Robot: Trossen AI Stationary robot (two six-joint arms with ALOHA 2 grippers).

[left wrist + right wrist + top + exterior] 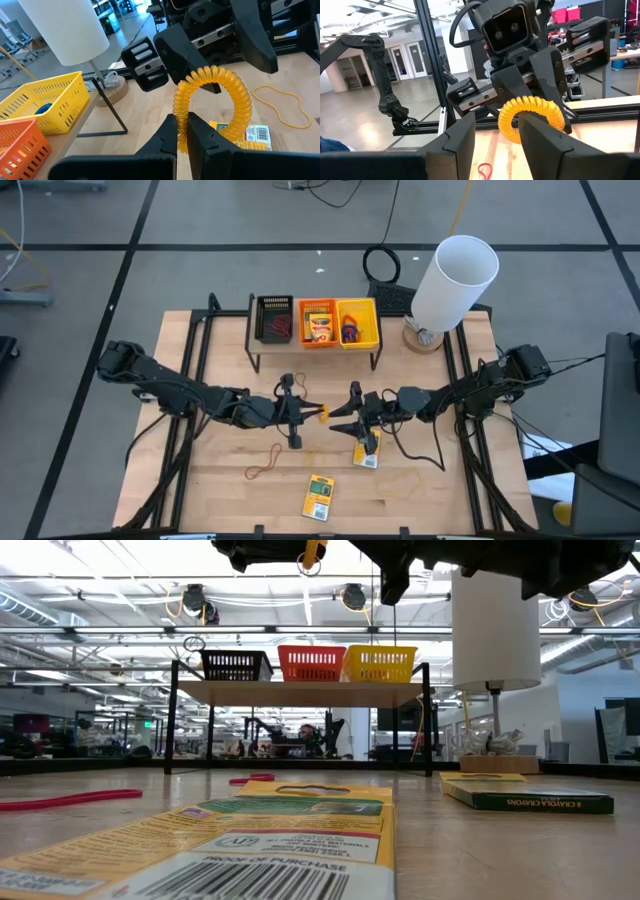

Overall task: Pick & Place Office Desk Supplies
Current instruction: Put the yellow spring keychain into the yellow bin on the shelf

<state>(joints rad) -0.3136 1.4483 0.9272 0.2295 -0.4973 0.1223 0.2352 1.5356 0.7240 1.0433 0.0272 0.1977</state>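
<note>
Left claw (182, 131) clamped on yellow coil band (215, 97), held above counter (420, 480). Right claw (495, 132) part-open w/ fingers either side of the coil's other end.

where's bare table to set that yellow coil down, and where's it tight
Free: the table's front-left corner, left of the red band, and the front-right corner, right of the crayon packs. Tight: mid-table, where the left tool, shut on the yellow coil, meets the right tool, and the back shelf with its bins.
</note>
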